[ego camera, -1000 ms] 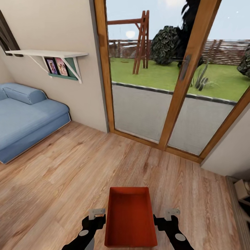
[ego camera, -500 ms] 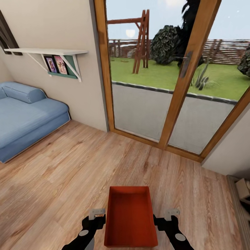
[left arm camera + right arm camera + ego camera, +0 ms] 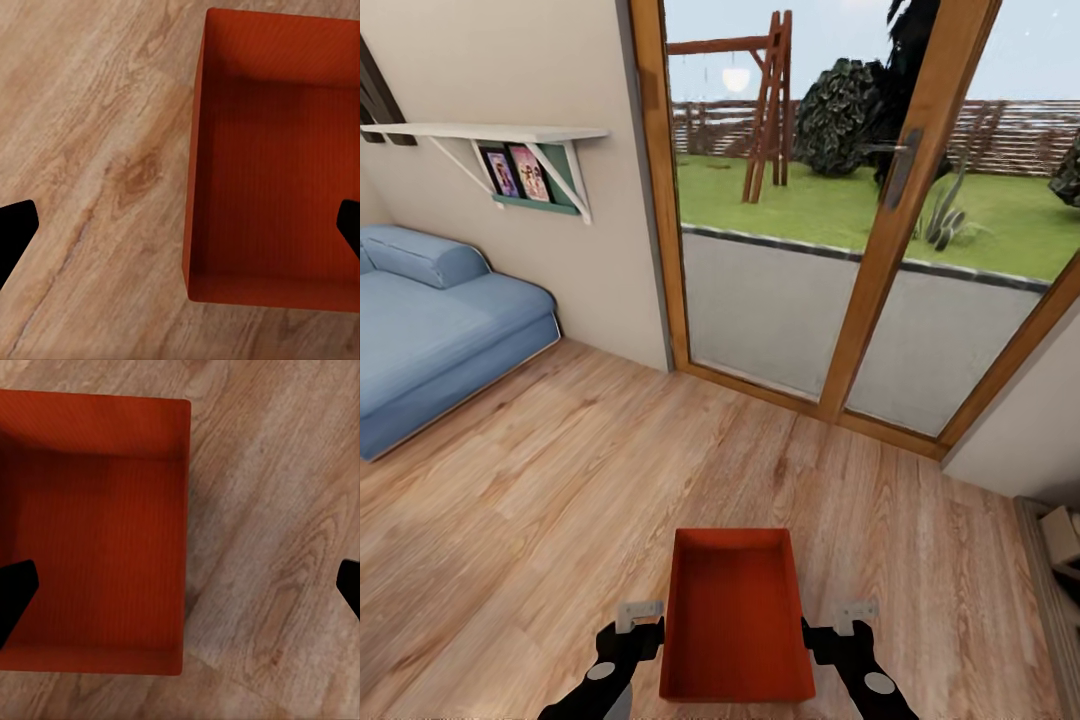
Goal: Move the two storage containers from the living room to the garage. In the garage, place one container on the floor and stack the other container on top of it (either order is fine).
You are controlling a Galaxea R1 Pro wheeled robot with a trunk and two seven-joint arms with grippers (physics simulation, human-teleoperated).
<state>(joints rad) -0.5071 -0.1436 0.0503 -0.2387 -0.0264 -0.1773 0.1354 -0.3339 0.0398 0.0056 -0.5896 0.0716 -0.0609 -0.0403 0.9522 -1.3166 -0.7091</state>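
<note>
We see orange box on wood floor, between left gripper and right gripper; long axis runs away from us toward glass doors. Each gripper's fingers straddle one long wall, spread apart, not clamped. Arms equally near. Versus earlier frame: sofa and shelf shifted; camera moved.

Container between my black claws: plain orange-red. Floor: light wood grain planks. Sofa: blue.
</note>
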